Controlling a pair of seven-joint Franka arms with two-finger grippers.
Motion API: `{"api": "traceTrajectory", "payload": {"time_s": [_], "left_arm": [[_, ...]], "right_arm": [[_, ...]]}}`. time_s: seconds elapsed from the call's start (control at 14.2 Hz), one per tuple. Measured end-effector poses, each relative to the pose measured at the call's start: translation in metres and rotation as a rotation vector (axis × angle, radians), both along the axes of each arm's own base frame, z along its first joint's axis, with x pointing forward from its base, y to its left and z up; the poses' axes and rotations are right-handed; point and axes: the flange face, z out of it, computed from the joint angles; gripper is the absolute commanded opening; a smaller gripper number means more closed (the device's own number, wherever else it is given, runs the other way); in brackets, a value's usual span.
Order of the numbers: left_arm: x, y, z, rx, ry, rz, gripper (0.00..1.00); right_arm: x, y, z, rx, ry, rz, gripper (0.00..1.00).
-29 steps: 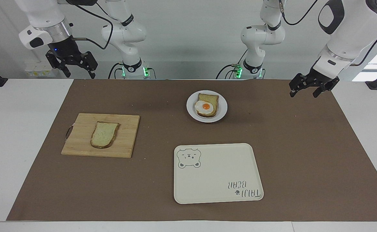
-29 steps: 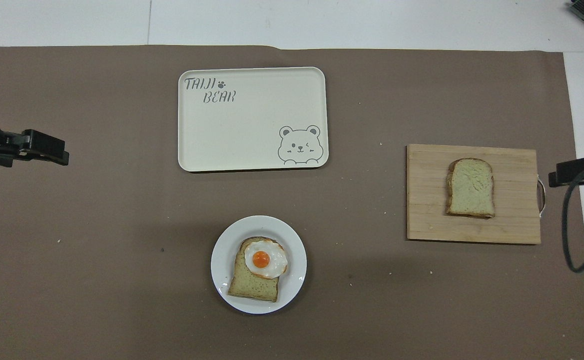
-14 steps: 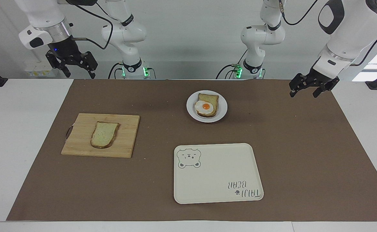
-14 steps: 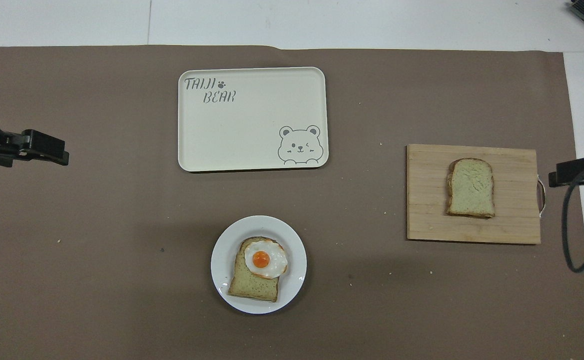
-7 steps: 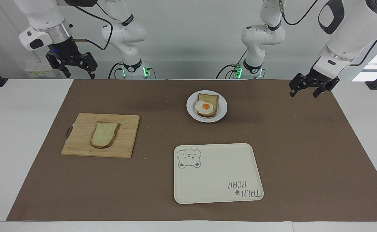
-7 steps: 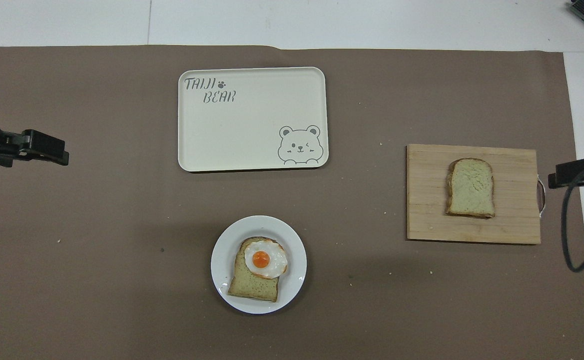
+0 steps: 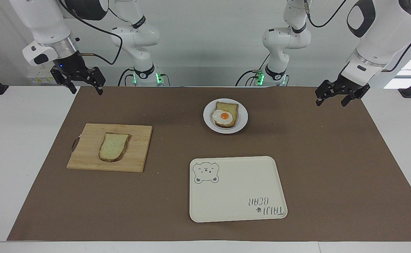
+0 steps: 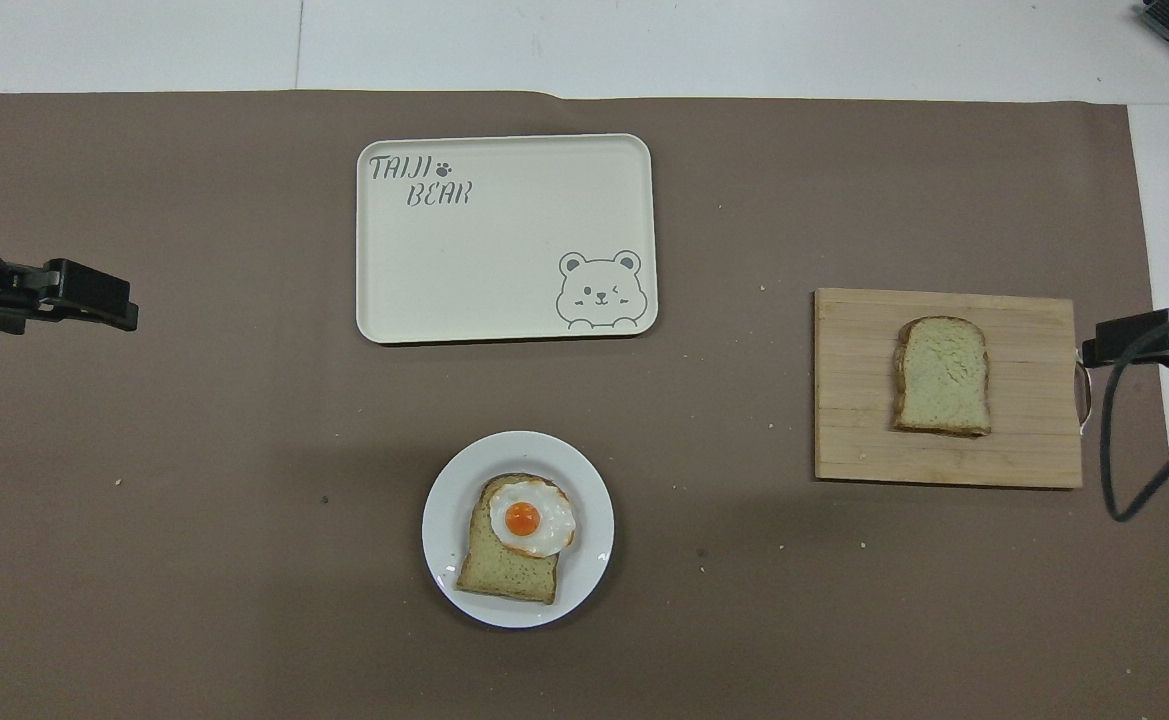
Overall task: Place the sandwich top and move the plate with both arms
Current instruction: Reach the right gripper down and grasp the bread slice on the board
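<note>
1. A plain slice of bread [image 7: 113, 147], the sandwich top, lies flat on a wooden cutting board [image 7: 138, 147] toward the right arm's end of the surface [image 7: 332, 168]. Its rounded end points away from the robots. In the overhead view it sits at about 3 o'clock from the centre of the brown mat.

2. A small white plate [image 7: 209, 121] rests on the mat near the robots, at about 6 o'clock in the overhead view. It carries a second slice of bread [image 7: 228, 106] with a fried egg [image 7: 223, 117] on top.

3. A cream tray [image 7: 233, 196] with a bear drawing lies farther from the robots than the plate, at about 12 o'clock from it in the overhead view. The two are apart.

4. The right end effector [image 7: 83, 88] hangs in the air over the mat's edge, at the right arm's end. It is clear of the board, its fingers spread open and holding nothing.

5. The left end effector [image 7: 332, 99] hangs over the mat's edge at the left arm's end, well apart from the plate. Its fingers are parted and empty.

6. In the overhead view, the right end effector's tip [image 8: 1134, 340] shows just beside the board's handle end. The left end effector's tip [image 8: 79, 295] shows at about 9 o'clock.
</note>
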Motion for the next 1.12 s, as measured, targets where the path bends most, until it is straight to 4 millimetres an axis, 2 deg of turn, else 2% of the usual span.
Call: {"api": "traceTrajectory", "payload": {"time_s": [0.21,0.56,0.7,0.91,1.12], "left_arm": [[0.000,0.000,0.000,0.000,0.000,0.000,1.00],[0.000,0.000,0.000,0.000,0.000,0.000,1.00],[0.000,0.000,0.000,0.000,0.000,0.000,1.00],[0.000,0.000,0.000,0.000,0.000,0.000,1.00],[0.000,0.000,0.000,0.000,0.000,0.000,1.00]], "right_arm": [[0.012,-0.007,-0.016,0.037,-0.034,-0.023,1.00],[0.041,-0.030,-0.068,0.079,-0.036,-0.070,1.00],[0.048,-0.046,-0.086,0.100,-0.037,-0.054,1.00],[0.064,-0.080,-0.135,0.157,-0.050,-0.013,1.00],[0.074,-0.083,-0.184,0.151,-0.029,0.021,1.00]]}}
